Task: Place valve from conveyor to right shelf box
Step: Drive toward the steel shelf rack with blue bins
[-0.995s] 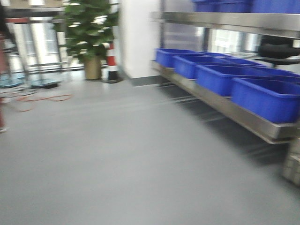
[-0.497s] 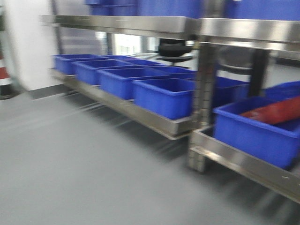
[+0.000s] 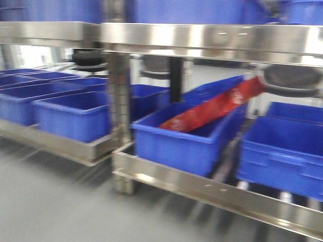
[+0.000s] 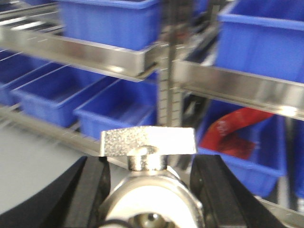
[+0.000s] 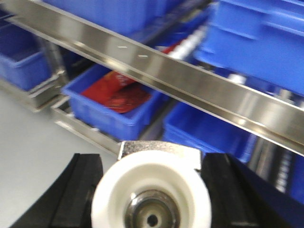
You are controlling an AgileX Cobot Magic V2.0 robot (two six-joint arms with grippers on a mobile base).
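Note:
A silvery valve (image 4: 147,141) with a flat lever handle on top and a whitish end sits between the black fingers (image 4: 92,190) of my left gripper (image 4: 152,192), which is shut on it. In the right wrist view a second valve (image 5: 152,187), its white ring end facing the camera, is held in my shut right gripper (image 5: 153,194). Both hang in front of a steel shelf rack (image 3: 202,38) with blue boxes. One box (image 3: 171,143) holds a red packet (image 3: 212,108); another blue box (image 3: 287,151) stands to its right. The conveyor is out of view. Neither gripper shows in the front view.
More blue boxes (image 3: 70,118) line the lower shelf to the left. A steel upright post (image 3: 118,101) divides the rack. The lower shelf's steel front rail (image 3: 202,186) juts out low over the grey floor (image 3: 50,201). An upper shelf carries further blue boxes (image 4: 109,21).
The front view has swung right along the rack. The plant and striped cone have left the view, and the box with the red packet has moved from the right edge to the centre.

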